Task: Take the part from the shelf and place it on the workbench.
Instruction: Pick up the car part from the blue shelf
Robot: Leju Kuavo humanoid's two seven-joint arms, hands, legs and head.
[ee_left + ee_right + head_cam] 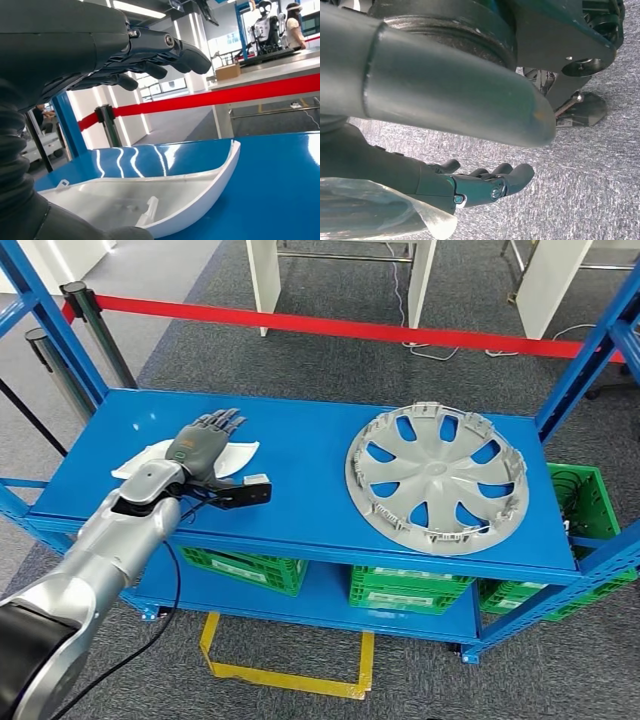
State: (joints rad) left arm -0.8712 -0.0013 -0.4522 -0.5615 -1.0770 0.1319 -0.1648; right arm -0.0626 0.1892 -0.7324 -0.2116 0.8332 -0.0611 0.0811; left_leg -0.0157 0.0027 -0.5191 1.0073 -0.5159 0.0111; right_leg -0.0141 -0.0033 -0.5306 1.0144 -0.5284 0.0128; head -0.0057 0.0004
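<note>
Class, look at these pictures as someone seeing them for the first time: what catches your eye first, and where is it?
A big grey hubcap lies flat on the right of the blue shelf. On the left, the robot's left hand hovers over a white curved part. A red barrier tape runs across behind.

A blue metal shelf (pixel 317 465) stands on grey carpet (pixel 226 340), its top deck carrying two pieces well apart: a white curved plastic part (pixel 240 454) toward the left end (lying hollow side up, as the left wrist view shows) and a grey wheel cover (pixel 436 478) flat toward the right. Green crates (pixel 411 588) sit on the lower deck.
</note>
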